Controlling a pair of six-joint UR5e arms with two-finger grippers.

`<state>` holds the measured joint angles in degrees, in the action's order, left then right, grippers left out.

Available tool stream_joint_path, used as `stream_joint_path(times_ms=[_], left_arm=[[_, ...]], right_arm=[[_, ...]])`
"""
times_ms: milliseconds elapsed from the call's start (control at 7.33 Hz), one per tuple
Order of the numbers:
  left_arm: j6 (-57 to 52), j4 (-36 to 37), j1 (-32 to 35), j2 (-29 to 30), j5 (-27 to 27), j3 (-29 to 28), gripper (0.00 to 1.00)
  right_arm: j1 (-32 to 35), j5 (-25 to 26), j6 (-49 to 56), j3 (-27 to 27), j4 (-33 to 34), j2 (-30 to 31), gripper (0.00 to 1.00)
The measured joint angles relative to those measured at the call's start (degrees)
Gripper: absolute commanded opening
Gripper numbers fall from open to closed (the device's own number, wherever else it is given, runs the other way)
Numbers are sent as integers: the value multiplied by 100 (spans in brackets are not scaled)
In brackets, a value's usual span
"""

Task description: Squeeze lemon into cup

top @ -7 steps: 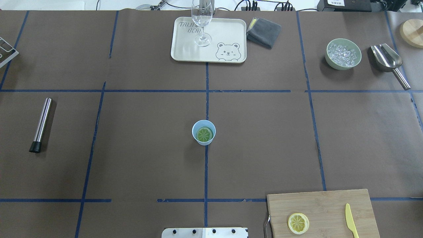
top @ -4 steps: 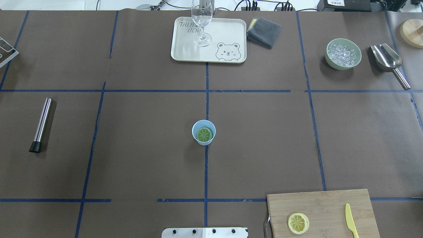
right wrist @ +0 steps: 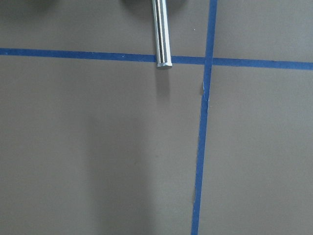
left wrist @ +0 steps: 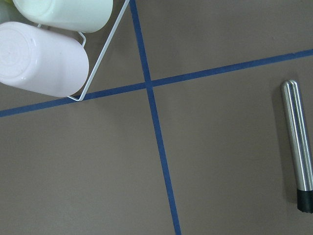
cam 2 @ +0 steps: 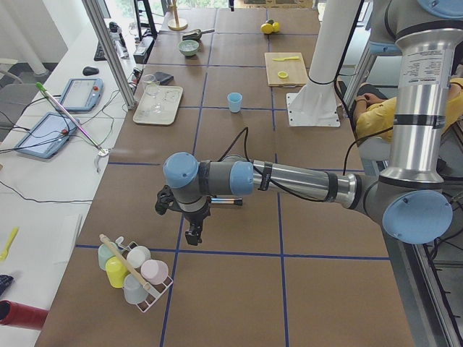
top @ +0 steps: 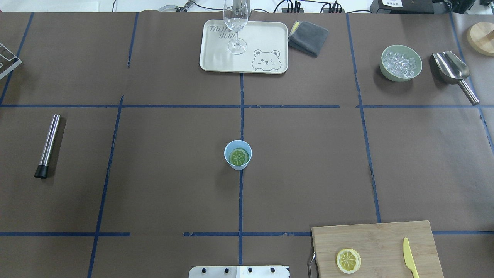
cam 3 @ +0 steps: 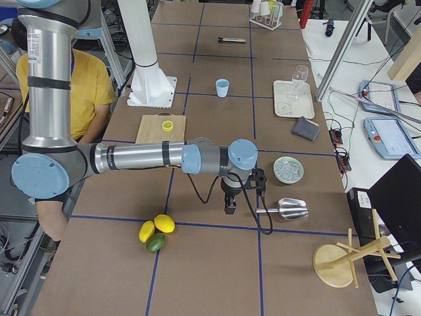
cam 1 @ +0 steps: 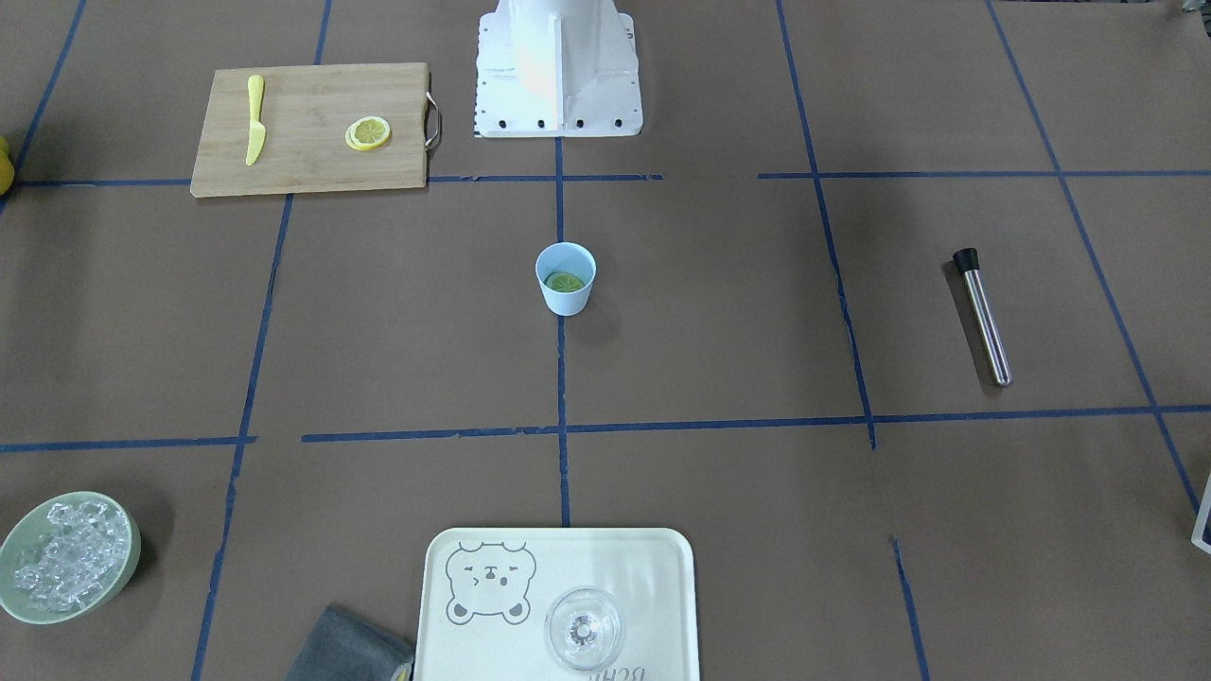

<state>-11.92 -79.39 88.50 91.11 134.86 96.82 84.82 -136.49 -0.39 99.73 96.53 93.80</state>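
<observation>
Cup (top: 238, 154) bench centre, lemon (top: 239, 156) flat inside, judged delivered | left hand (cam 2: 194, 236), right hand (cam 3: 229, 207) over opposite bench ends, clear | finger spread: cannot tell

Brushed-silver tubes and pale blue joint caps mark the left arm (cam 2: 304, 182) and right arm (cam 3: 131, 157) alike; black cable (cam 2: 244, 131) loops just behind the jaws of the black left gripper (cam 2: 193, 236) and right gripper (cam 3: 229, 207). Their white pedestal (cam 1: 558, 80) carries a row of dark screws (cam 1: 541, 123).
</observation>
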Motion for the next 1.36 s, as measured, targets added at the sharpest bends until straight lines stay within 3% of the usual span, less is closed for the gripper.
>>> stream_joint_path(times_ms=[1364], left_arm=[[-3,-6,1,-7,10,-58,100]], right_arm=[[363,44,52,-17,-419,224,100]])
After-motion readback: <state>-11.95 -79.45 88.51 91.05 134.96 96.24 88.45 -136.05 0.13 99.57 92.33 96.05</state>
